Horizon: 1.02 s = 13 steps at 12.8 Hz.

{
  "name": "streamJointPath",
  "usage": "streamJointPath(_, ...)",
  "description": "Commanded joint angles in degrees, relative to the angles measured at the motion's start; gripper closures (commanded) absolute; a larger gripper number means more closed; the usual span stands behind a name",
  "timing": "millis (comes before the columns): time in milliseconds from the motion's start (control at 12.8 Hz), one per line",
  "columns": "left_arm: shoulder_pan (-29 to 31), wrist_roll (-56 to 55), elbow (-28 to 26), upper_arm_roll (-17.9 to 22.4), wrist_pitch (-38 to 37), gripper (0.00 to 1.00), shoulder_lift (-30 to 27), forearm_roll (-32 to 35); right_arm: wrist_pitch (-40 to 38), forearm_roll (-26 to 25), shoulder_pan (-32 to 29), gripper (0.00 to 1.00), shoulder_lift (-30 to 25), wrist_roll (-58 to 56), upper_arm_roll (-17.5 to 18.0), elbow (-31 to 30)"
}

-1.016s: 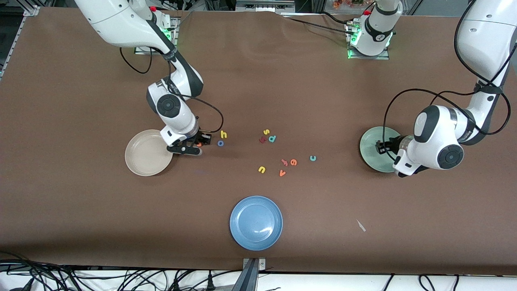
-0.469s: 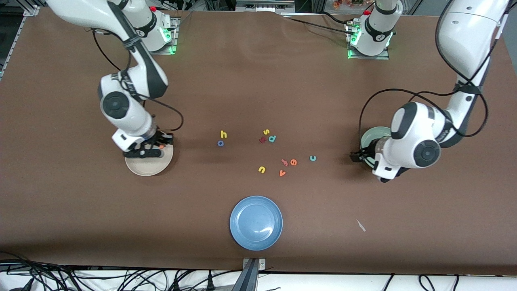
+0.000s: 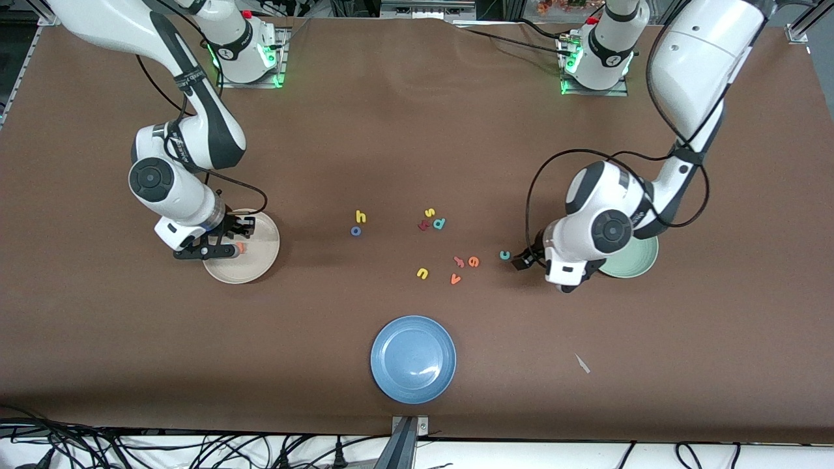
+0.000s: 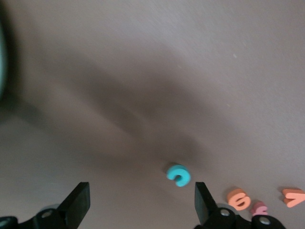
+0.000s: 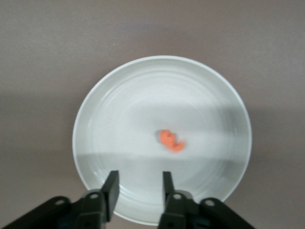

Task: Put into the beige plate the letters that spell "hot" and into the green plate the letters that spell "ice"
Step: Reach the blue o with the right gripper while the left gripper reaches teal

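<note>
One letter of six is home, as far as I can see: the orange t (image 5: 171, 140) lies loose in the beige plate (image 3: 257, 268), just under my right gripper (image 5: 138, 188), whose fingers stand parted and empty above the plate's rim. My left gripper (image 4: 142, 202) hangs low over the table with its fingers spread wide and nothing between them, the teal c (image 4: 179, 174) lying on the cloth just ahead of the gap, a shade toward one fingertip. The green plate (image 3: 642, 264) sits partly hidden under that arm's wrist, and I cannot tell whether anything lies in it. Left to move for "hot": the yellow h (image 3: 360, 217) and the blue o (image 3: 356, 230), side by side well apart from the right gripper, toward mid-table. Left for "ice": the c, the orange e (image 3: 474, 262) just past it, and the pink i. A dark red k lies packed against the yellow s (image 3: 429, 212) and the teal-blue d (image 3: 440, 223). The pink letter (image 3: 459, 262) lies near the e, with the orange v (image 3: 455, 279) and yellow u (image 3: 422, 273) close by. The blue plate (image 3: 413, 358) sits clear of both grippers.
</note>
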Motion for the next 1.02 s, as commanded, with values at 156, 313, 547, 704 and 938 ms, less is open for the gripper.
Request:
streamJointPath(156, -3.0, -1.3, 0.7, 1.0, 4.4, 0.36, 2.5, -0.8, 2.3, 2.8, 0.1, 0.39, 0.5, 10.4, 6.2, 0.0)
streamJointPath(313, -4.1, -1.5, 0.7, 1.3, 5.5, 0.40, 3.5, -0.7, 3.8, 2.7, 3.1, 0.37, 2.5, 18.5, 8.2, 2.2)
streamJointPath(547, -6.2, -2.1, 0.7, 3.3, 6.2, 0.44, 4.2, 1.3, 4.0, 1.9, 10.2, 0.37, 6.9, 28.6, 8.2, 8.3)
streamJointPath(704, -6.4, -2.2, 0.7, 3.3, 6.3, 0.49, 4.6, 2.1, 4.1, -1.2, 13.3, 0.37, 10.7, 34.9, 8.2, 12.0)
streamJointPath(938, -6.4, -2.2, 0.7, 3.3, 6.4, 0.60, 4.7, 2.1, 7.0, -10.2, 14.0, 0.37, 14.0, 43.6, 8.2, 12.4)
